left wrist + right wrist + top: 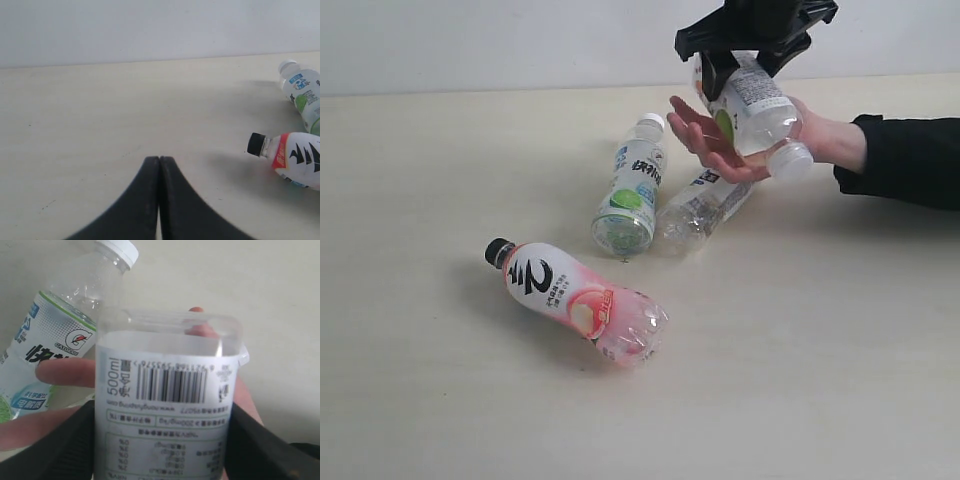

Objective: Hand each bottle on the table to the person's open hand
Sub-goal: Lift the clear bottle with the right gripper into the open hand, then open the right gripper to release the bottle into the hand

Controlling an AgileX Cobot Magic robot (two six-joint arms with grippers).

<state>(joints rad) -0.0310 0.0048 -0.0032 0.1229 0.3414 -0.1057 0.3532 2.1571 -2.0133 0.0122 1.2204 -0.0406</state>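
My right gripper (748, 72) is shut on a white-labelled bottle (760, 112), white cap pointing down, held tilted over the person's open hand (705, 142). In the right wrist view the gripper (165, 440) clamps the barcode label of the held bottle (167, 390), and the hand's fingers (65, 372) lie just behind it. A green-and-white bottle (632, 190) and another clear white-labelled bottle (705, 205) lie side by side on the table (820, 380). The pink-labelled bottle (575, 295) lies nearer the front. My left gripper (159, 161) is shut and empty, well above bare table.
The person's black sleeve (905, 160) reaches in from the right edge. In the left wrist view the pink bottle (295, 159) and the green-and-white bottle (304, 95) lie off to one side. A pale wall (500, 40) backs the table.
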